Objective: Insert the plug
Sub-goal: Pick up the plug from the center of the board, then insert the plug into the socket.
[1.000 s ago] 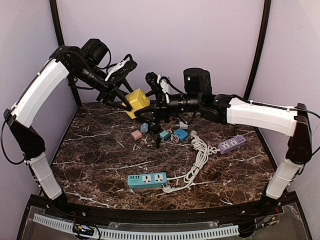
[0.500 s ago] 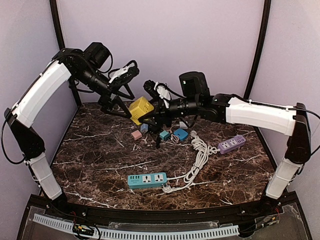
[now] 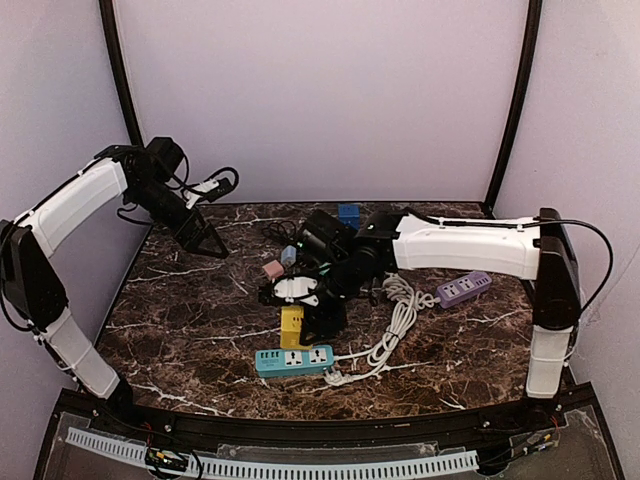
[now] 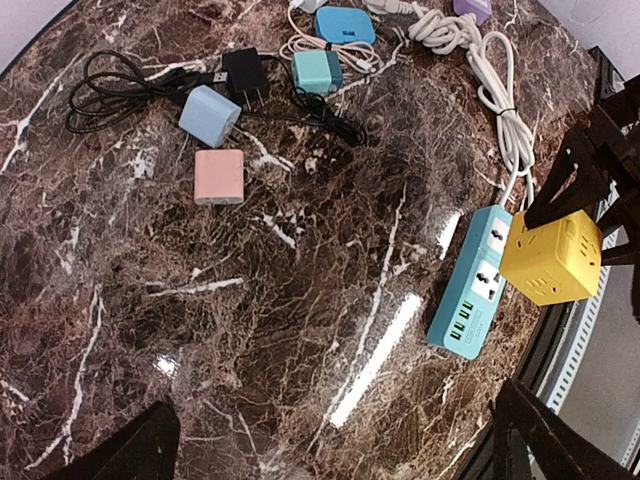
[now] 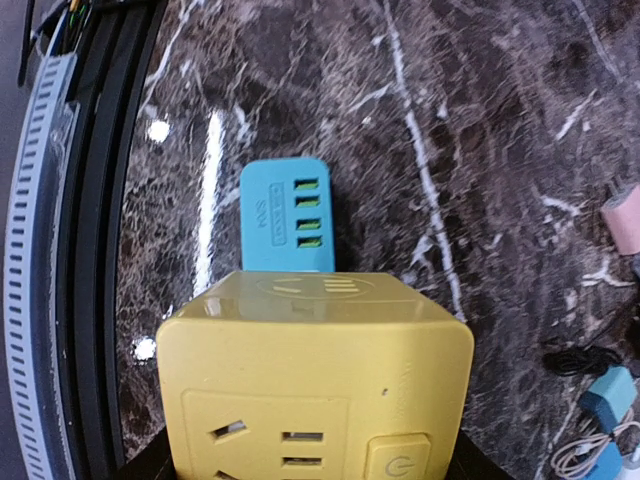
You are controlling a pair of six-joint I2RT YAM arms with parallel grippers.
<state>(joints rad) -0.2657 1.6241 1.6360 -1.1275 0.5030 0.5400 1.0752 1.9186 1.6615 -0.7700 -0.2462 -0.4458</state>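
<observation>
My right gripper (image 3: 297, 318) is shut on the yellow cube plug (image 3: 292, 326), held low over the near end of the teal power strip (image 3: 293, 360). In the right wrist view the cube (image 5: 315, 380) fills the bottom of the frame, with the strip's USB end (image 5: 287, 215) just beyond it. In the left wrist view the cube (image 4: 552, 255) hangs beside the strip (image 4: 470, 283). Whether the cube touches the strip is unclear. My left gripper (image 3: 205, 243) is open and empty at the back left, well away from the cube.
A pink adapter (image 4: 219, 176), a light blue adapter (image 4: 209, 115), a black charger with its cable (image 4: 245, 72) and teal and blue adapters (image 4: 317, 71) lie mid-table. A coiled white cable (image 3: 400, 310) and a purple strip (image 3: 464, 289) lie to the right.
My left gripper opened, let go of the yellow cube and drew back to the left. My right arm carried the cube from the back down to just above the teal strip.
</observation>
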